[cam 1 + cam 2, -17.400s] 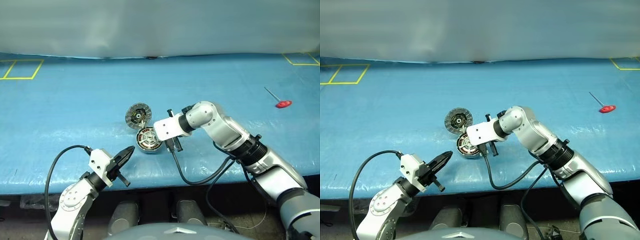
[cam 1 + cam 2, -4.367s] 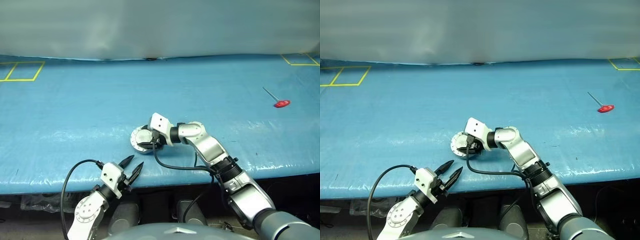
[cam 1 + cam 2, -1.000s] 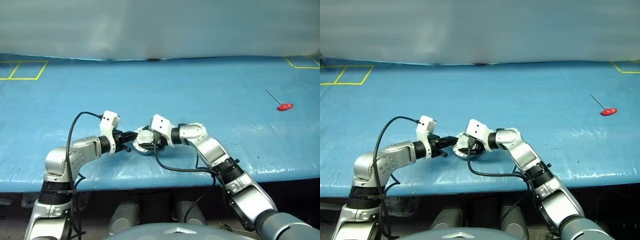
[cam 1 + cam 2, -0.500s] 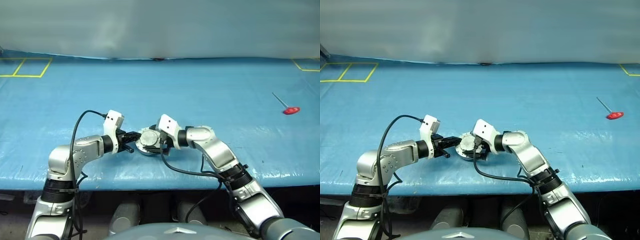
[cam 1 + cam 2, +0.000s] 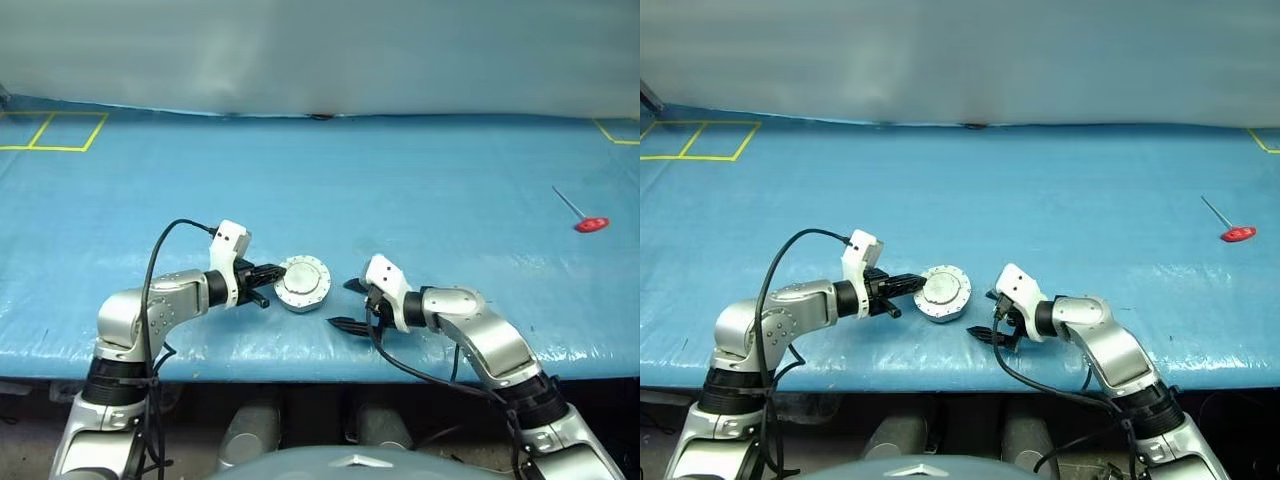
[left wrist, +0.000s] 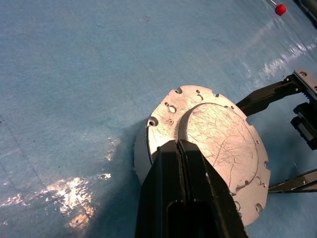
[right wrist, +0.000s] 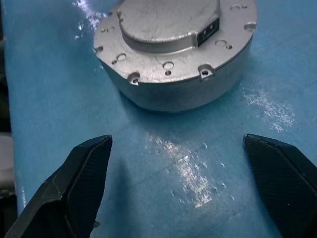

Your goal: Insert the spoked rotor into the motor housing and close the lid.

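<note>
Sitting closed, seemingly, lid atop motor housing; left gripper pinched together, right gripper spread.

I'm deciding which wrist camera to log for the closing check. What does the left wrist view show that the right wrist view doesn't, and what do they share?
Left wrist view alone: the shut left gripper pressed on the lid, the right gripper's black fingers beyond it, and a red-handled tool.

Right wrist view alone: a small dark socket in the lid's raised centre, and the open right gripper short of the assembly.

Shared: the closed silver assembly on the blue table.
</note>
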Available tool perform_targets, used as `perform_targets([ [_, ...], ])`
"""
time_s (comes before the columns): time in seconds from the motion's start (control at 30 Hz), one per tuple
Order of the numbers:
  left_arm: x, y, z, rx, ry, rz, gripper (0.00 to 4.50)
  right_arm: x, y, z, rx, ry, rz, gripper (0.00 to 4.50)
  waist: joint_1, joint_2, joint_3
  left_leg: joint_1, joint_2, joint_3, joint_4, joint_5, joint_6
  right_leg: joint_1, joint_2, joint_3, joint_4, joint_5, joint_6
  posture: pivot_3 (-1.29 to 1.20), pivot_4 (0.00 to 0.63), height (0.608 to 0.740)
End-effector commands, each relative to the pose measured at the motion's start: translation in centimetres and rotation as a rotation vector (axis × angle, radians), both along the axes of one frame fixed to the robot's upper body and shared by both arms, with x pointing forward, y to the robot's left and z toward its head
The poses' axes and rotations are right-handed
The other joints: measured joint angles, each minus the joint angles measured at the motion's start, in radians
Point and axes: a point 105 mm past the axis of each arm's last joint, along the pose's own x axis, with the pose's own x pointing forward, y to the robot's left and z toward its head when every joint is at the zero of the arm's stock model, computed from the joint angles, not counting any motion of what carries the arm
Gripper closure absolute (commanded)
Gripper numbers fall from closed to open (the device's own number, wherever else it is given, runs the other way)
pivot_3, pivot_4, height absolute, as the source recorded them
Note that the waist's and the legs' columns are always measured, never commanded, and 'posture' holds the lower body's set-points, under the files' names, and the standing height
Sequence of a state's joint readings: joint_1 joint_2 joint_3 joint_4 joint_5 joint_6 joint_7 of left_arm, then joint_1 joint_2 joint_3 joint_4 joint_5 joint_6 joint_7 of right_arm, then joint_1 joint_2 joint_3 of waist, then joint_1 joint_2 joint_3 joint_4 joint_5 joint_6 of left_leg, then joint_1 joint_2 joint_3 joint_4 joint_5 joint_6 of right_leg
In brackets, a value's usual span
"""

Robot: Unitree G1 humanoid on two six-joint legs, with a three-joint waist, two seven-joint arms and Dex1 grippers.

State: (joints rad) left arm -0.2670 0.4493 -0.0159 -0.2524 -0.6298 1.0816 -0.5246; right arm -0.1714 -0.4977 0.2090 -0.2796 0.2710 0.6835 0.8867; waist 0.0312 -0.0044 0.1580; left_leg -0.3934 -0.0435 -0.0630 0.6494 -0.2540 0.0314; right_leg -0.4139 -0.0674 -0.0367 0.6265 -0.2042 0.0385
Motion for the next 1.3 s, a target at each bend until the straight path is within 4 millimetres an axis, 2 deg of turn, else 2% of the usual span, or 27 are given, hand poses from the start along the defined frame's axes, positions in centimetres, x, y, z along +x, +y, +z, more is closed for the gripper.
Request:
perform_targets([
  [0.03, -1.4, -0.8, -2.2, 0.034, 0.094, -0.046, 4.50, 0.3, -0.1, 3.3, 0.185, 0.002, -0.078, 0.02, 0.001, 0.000, 0.000, 0.000, 0.000, 0.000, 0.000, 0.000, 0.000, 0.000, 0.000, 0.000, 0.000, 0.000, 0.000, 0.00, 0.150, 0.740],
  [0.17, -1.4, -0.7, -2.1, 0.037, 0.090, -0.047, 4.50, 1.4, -0.7, 4.3, 0.370, 0.125, -0.257, 0.02, 0.000, 0.000, 0.000, -0.001, 0.000, -0.002, 0.000, -0.001, 0.002, 0.000, 0.000, -0.001, 0.000, 0.001, -0.001, 0.00, 0.150, 0.740],
  [0.3, -1.4, -0.5, -2.0, 0.040, 0.085, -0.046, 4.50, 1.9, -0.6, 3.5, 0.442, 0.253, -0.373, 0.02, 0.000, 0.000, 0.000, -0.001, 0.000, -0.002, 0.000, -0.001, 0.001, 0.000, 0.000, -0.001, 0.000, 0.001, -0.002, 0.00, 0.150, 0.740],
  [0.43, -1.4, -0.5, -2.0, 0.040, 0.081, -0.047, 4.50, 1.4, 1.0, 1.6, 0.459, 0.407, -0.435, 0.02, -0.002, 0.001, 0.000, -0.001, 0.000, -0.002, 0.000, -0.001, 0.001, 0.000, 0.001, -0.001, 0.000, 0.001, -0.003, 0.00, 0.150, 0.740],
  [0.73, -1.7, -0.5, -1.9, 0.037, 0.077, -0.055, 4.50, 0.8, 2.5, -0.1, 0.471, 0.589, -0.462, 0.02, -0.009, 0.002, -0.001, -0.001, -0.001, -0.001, 0.000, 0.000, 0.000, 0.000, 0.004, -0.001, 0.000, 0.001, -0.003, 0.00, 0.150, 0.740],
  [1.07, -1.9, -0.4, -2.1, 0.036, 0.081, -0.050, 4.50, 0.1, 2.8, -0.5, 0.606, 0.795, -0.467, 0.02, -0.016, 0.006, -0.004, 0.000, -0.001, -0.001, 0.000, -0.001, 0.002, 0.001, 0.006, -0.001, 0.001, 0.001, -0.003, 0.00, 0.150, 0.740],
  [1.3, -1.9, -0.4, -2.2, 0.035, 0.081, -0.050, 4.50, -0.4, 3.4, -0.6, 0.633, 0.858, -0.452, 0.02, -0.019, 0.010, -0.007, 0.001, -0.001, 0.000, 0.000, -0.001, 0.004, 0.001, 0.006, -0.001, 0.001, 0.001, -0.003, 0.00, 0.150, 0.740],
])
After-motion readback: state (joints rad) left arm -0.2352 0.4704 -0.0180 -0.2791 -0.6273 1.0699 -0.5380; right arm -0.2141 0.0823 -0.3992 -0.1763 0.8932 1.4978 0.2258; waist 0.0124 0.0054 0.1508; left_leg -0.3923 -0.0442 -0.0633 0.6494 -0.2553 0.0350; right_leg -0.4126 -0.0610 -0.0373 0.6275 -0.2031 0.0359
